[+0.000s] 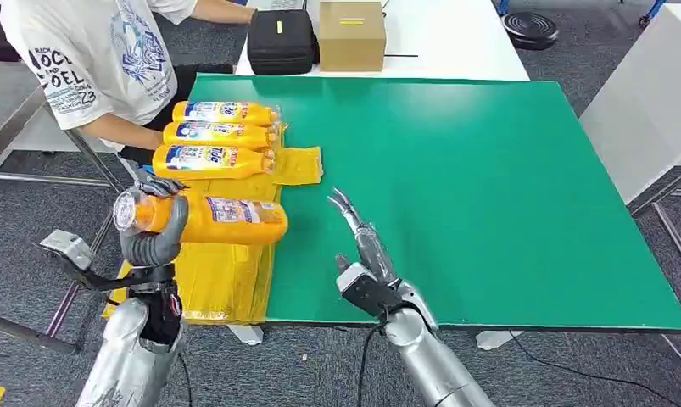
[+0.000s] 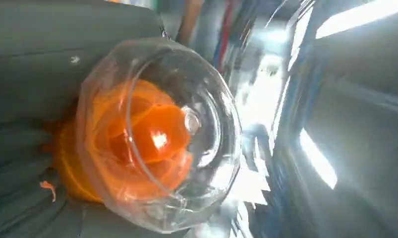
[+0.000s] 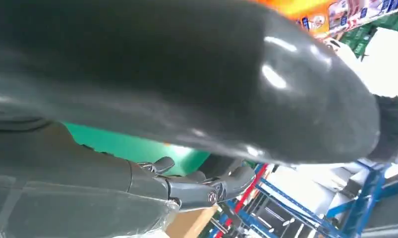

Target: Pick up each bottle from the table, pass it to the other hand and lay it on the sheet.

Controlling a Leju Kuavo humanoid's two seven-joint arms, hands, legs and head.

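Left hand (image 1: 154,233) grips an orange bottle (image 1: 208,218) sideways over the yellow sheet (image 1: 226,271), ready, we judge, to lay beside three others (image 1: 218,136), while our right hand (image 1: 362,246) hovers spread above the green bench (image 1: 489,186).

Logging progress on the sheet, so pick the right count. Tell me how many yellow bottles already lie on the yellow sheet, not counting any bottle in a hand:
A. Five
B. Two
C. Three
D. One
C: three yellow bottles lie side by side on the yellow sheet, while the left hand holds a fourth bottle above it.
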